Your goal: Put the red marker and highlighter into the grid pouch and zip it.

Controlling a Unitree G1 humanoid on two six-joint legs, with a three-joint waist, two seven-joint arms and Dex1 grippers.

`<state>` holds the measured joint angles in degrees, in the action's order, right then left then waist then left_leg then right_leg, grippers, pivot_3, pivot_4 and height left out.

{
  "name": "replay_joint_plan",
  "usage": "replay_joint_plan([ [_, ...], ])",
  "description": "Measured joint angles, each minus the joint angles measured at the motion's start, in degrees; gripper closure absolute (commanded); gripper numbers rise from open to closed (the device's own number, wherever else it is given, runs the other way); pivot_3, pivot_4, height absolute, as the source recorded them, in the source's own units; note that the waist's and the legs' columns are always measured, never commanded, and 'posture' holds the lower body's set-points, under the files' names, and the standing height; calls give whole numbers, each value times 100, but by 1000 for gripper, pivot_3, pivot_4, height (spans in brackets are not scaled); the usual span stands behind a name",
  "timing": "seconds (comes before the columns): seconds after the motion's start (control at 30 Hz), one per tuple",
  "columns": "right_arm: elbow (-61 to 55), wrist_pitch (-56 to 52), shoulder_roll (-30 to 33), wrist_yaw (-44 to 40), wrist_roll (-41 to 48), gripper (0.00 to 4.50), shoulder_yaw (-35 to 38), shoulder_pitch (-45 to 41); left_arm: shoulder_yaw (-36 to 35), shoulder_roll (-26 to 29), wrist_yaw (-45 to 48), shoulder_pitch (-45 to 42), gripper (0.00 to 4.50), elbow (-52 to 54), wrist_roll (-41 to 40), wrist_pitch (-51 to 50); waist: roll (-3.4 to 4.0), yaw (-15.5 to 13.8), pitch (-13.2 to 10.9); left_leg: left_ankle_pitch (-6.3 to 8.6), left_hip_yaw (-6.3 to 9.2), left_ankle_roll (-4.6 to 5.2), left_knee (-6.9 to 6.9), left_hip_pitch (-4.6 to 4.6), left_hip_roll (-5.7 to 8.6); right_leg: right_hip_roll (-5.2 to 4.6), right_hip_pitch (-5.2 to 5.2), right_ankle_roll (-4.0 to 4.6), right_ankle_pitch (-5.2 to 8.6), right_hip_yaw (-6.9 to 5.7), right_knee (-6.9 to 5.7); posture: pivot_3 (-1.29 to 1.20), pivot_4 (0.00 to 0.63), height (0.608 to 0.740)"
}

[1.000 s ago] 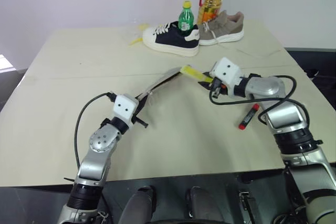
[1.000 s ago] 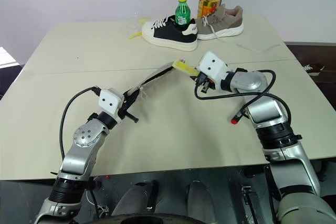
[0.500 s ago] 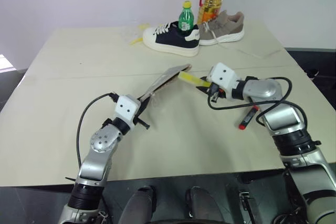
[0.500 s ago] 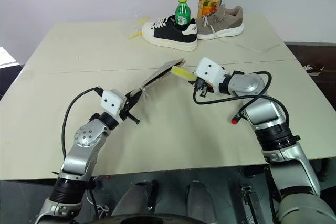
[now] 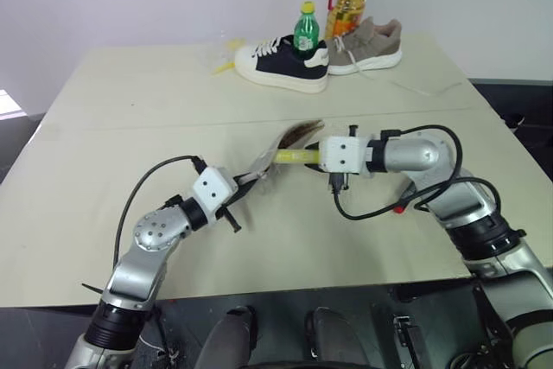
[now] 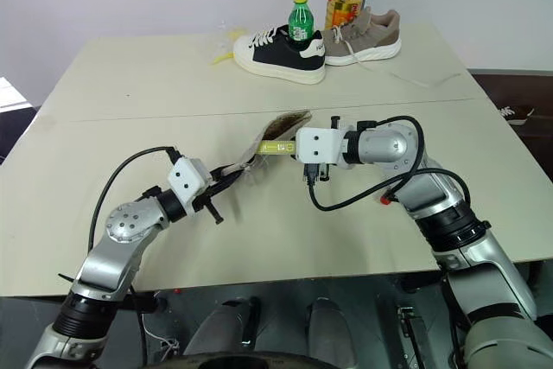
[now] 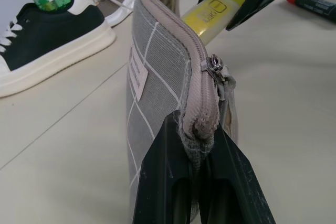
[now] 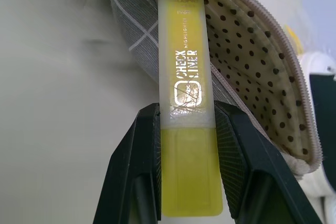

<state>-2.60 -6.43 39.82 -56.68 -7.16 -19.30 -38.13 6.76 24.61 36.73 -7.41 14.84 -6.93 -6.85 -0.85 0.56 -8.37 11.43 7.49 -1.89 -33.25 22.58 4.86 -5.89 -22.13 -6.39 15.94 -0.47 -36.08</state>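
1. The left end effector [image 7: 198, 179], at the bottom centre of the left wrist view, has its two black fingers pressed together on the zipper-end corner of the flat grey fabric grid pouch with thin white lines [image 7: 157, 72]. It holds the pouch up off the beige desk [image 5: 130, 127] near the middle of the left eye view. A pinch on one corner is a thin hold; a push from the other arm could twist the pouch or drag it out of the fingers.

2. The right end effector [image 8: 186, 124], in the lower centre of the right wrist view, pinches the short, stubby bright yellow highlighter [image 8: 188, 103] near its back end. The highlighter's far end sits at the pouch's open mouth, against the polka-dot lining, with the grey outer wall just beside it. It looks only partly entered. If the tip rides along the outer wall or catches the zipper edge, it would slide past rather than in.

3. The mouth gapes but looks slack. Pressing on one lip could fold it closed, blocking the way.

4. Letting go too early is the main risk: with most of the highlighter outside, it would likely tip out and drop to the desk.

5. The slim marker with a red cap and dark body [image 7: 310, 4] lies on the desk at the upper right of the left wrist view, well apart from the pouch. It is not yet packed, and the zipper is undone.
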Motion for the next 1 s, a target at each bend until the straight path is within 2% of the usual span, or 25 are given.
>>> replay_joint_plan([
  [0.23,0,34,48,-56,-70,3632,20,-19,-83,-3,-1,41,4500,-1,-3,1,0,-1,0,0,0,0,0,0,0,-1,-1,0,0,1,0,0,150,734],
  [0.5,601,633,631,-38,-618,3632,83,-373,-100,15,49,41,4500,-3,-74,9,0,-4,0,0,-1,0,0,0,0,-1,0,1,0,1,1,0,150,734],
  [0.7,674,1062,601,-171,-746,3632,-3,-387,-91,1,51,38,4500,-3,-105,9,1,10,-1,0,-2,0,2,0,-2,0,-4,0,0,2,0,0,150,734],
  [0.97,288,1580,162,-301,-807,3632,-318,-386,105,-54,141,-19,4500,54,-112,-50,1,4,-1,0,-2,0,1,0,0,0,-3,0,0,3,0,0,150,734],
  [1.0,286,1587,162,-317,-807,3132,-313,-386,102,-52,150,-20,4500,63,-111,-51,0,-8,0,0,-1,0,1,0,0,0,0,0,0,3,1,0,150,734],
])
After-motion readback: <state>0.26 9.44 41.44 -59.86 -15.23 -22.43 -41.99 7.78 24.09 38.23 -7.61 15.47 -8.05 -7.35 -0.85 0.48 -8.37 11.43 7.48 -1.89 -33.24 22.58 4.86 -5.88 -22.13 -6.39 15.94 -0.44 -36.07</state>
